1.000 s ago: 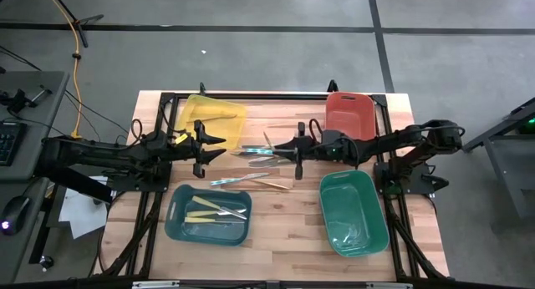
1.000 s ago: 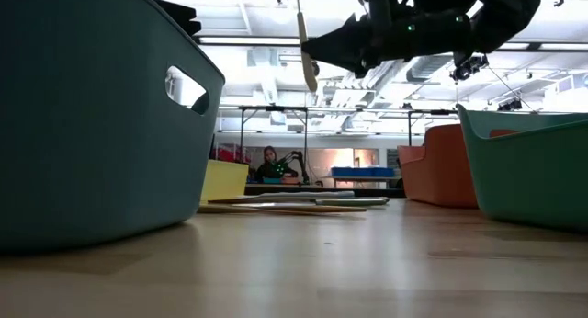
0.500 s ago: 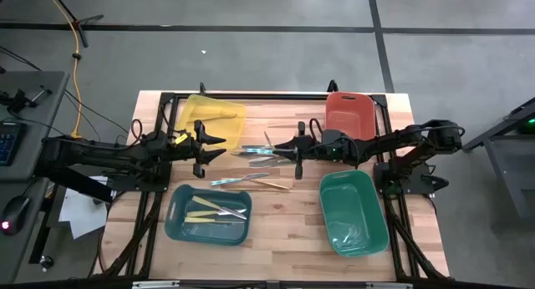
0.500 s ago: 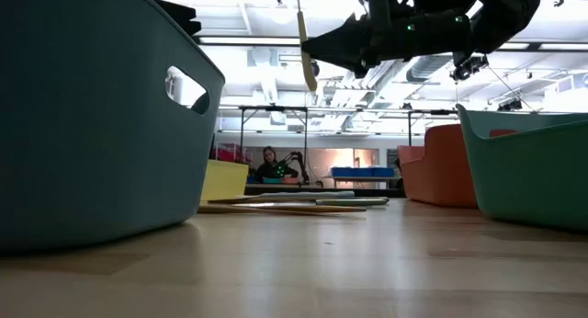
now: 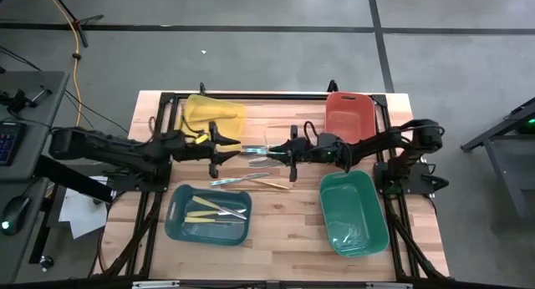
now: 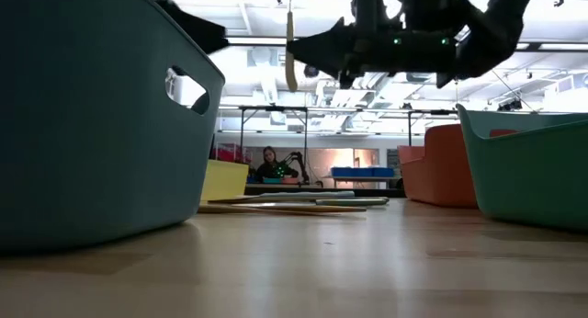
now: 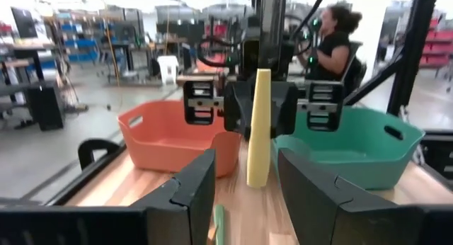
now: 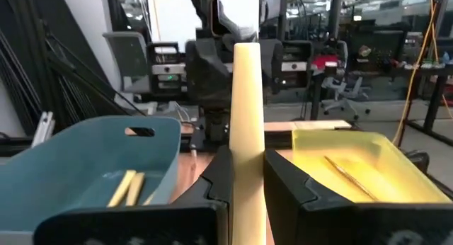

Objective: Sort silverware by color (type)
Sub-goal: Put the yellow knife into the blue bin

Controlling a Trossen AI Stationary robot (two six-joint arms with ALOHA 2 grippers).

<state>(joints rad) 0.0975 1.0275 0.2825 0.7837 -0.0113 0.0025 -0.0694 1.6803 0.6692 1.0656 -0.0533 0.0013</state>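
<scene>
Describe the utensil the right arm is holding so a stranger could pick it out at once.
Start at the red bin and follow the right arm to its tool over the table's middle. The cream-yellow utensil stands upright between its fingers, the only piece in the air.

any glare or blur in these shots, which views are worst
Low view: ceiling lights blow out, leaving the right gripper a silhouette, and the near blue bin is soft. Left wrist view: the background blurs. Right wrist view: the held cream utensil is slightly soft. High view: even, no glare.
</scene>
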